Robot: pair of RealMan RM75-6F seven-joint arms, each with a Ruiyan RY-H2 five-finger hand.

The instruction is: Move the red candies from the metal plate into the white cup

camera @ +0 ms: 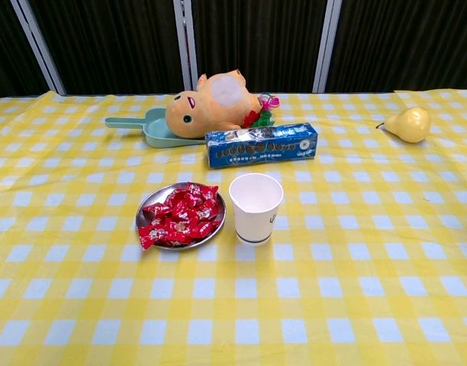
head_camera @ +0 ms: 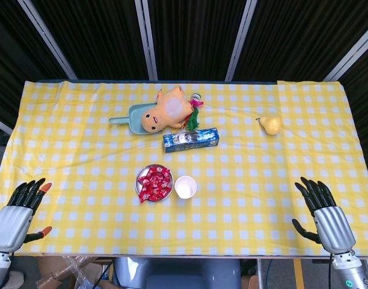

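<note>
At table centre: metal plate (camera: 146, 216) heaped with red candies (camera: 180, 216), white cup (camera: 256, 207) upright just beside it. My left hand (head_camera: 18, 208) and right hand (head_camera: 324, 211) rest spread, holding nothing, well apart. Step: none transferred, I judge. Next: reach, pinch one candy.

One plate (camera: 146, 213) holds a heap of red candies (camera: 179, 216); they overlap too much for an exact count, but there are about a dozen. There is one cup (camera: 256, 207), one blue box (camera: 262, 144), one plush toy (camera: 210, 105), one teal scoop (camera: 139, 124), and one pear (camera: 407, 123). One small pink-and-green item (camera: 263, 111) shows behind the toy, too hidden to name. One checked cloth (camera: 355, 305) covers the table. Two hands show: left hand (head_camera: 17, 212) and right hand (head_camera: 325, 214).
</note>
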